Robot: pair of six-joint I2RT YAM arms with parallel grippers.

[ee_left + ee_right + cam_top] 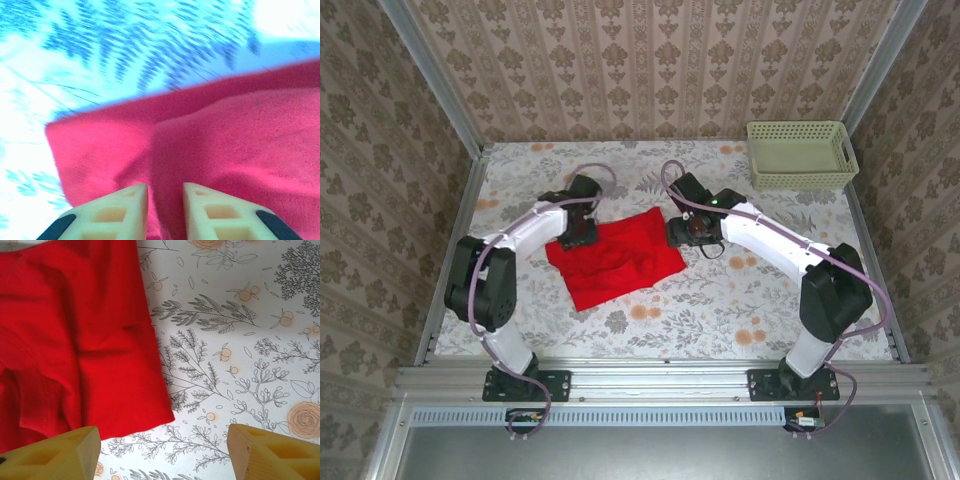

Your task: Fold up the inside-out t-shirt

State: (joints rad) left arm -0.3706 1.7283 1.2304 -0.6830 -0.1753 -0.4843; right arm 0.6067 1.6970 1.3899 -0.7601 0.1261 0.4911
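Two arms flank the t-shirt [615,258] on the desk [740,300]; we log left end effector [165,195] hovering part open above its far-left corner, presumably to fold; right end effector [162,435] spread wide.

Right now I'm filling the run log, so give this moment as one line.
red t-shirt: rumpled on table | left claw: part open above its cloth | right claw: open at its corner
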